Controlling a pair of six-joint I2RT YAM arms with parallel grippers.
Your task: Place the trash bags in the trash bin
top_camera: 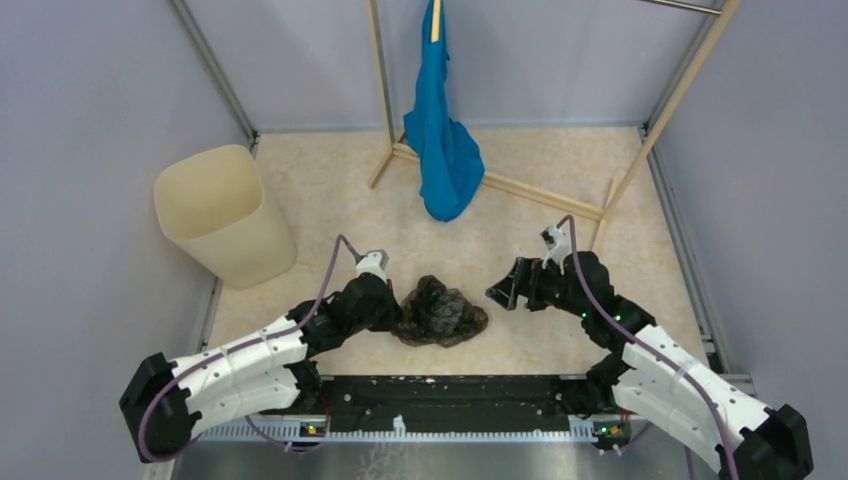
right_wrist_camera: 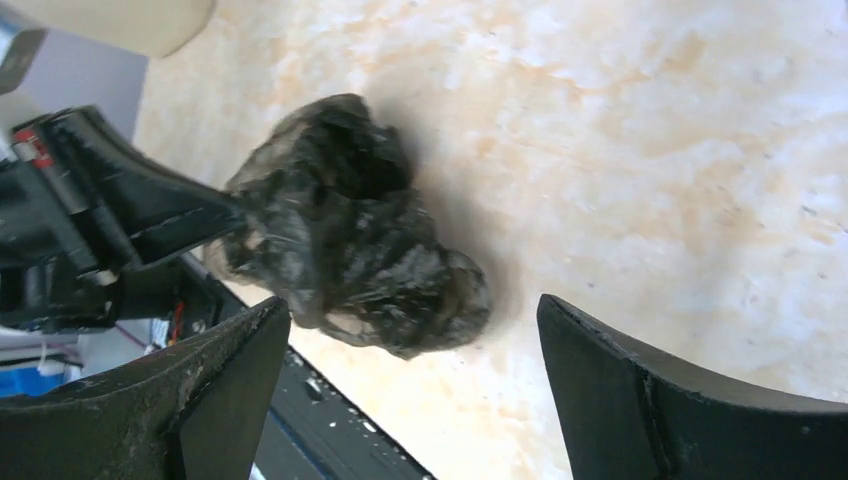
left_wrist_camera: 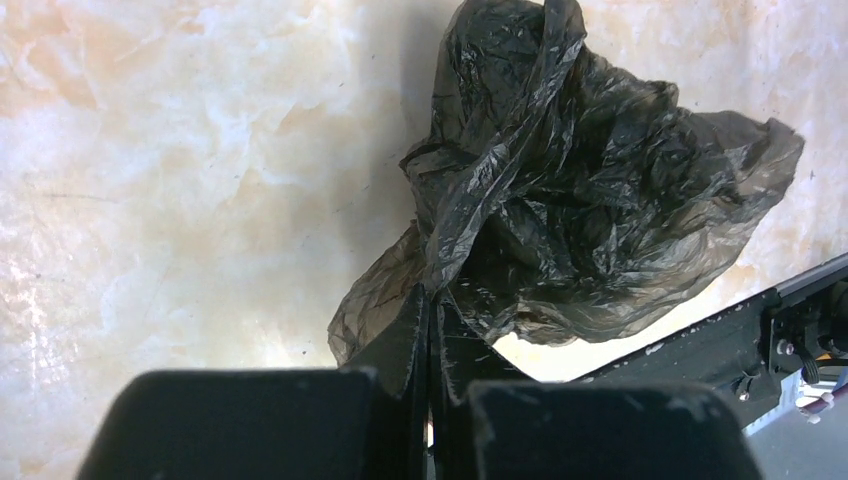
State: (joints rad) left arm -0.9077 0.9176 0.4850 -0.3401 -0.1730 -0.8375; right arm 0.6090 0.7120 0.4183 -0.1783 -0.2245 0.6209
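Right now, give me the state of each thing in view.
bag: crumpled on the table, pinched by the left gripper.
left gripper: shut on the bag.
right gripper: open, apart from the bag.
bin: upright, nothing visible inside.
cloth: hanging from the rack.

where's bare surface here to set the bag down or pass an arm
Bare tabletop lies between the trash bin and the blue cloth, and between that cloth and the trash bag. It is crowded near the front: the left gripper pinches the bag and the open right gripper sits just beside it.
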